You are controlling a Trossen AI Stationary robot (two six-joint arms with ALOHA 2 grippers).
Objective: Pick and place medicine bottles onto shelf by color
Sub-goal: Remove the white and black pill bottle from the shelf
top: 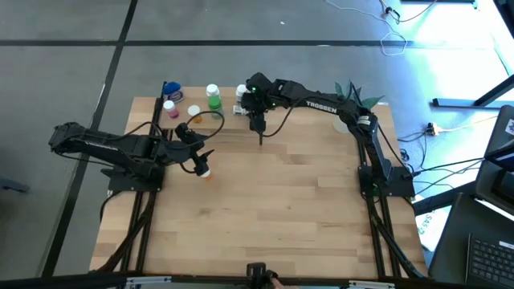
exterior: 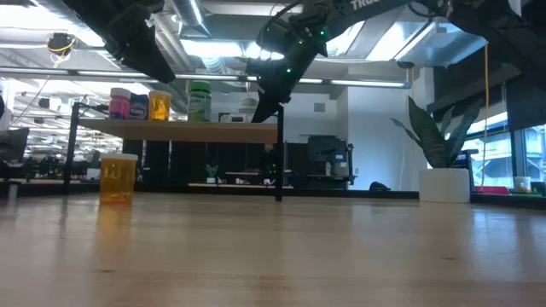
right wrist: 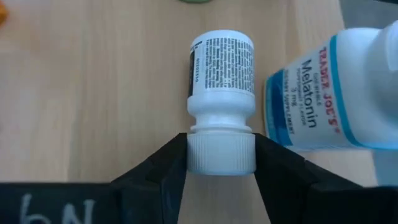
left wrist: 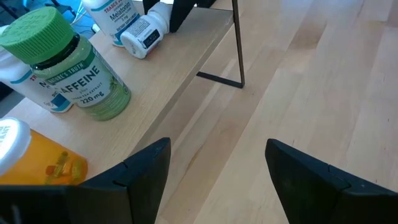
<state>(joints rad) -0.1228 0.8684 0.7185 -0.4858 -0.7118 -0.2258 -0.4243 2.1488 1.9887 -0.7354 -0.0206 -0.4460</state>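
Small white bottle [right wrist: 221, 68] lying on its side on the shelf [right wrist: 93, 93], white cap clamped between the right gripper [right wrist: 221, 152] fingers, body pointing away from the wrist. Just beside it, on one side of that gripper, a larger white melatonin bottle [right wrist: 333, 93] with a blue label. Farther along the shelf from the right gripper: green-capped bottle [top: 213, 96], then orange [exterior: 159, 105], blue [exterior: 138, 107] and pink [exterior: 119, 103] ones. Left gripper [left wrist: 214, 180] spread wide, gripping nothing, hovering off the shelf edge, the green bottle ahead of its fingers. Below it, another orange bottle [exterior: 118, 178] standing upright on the table [top: 281, 209].
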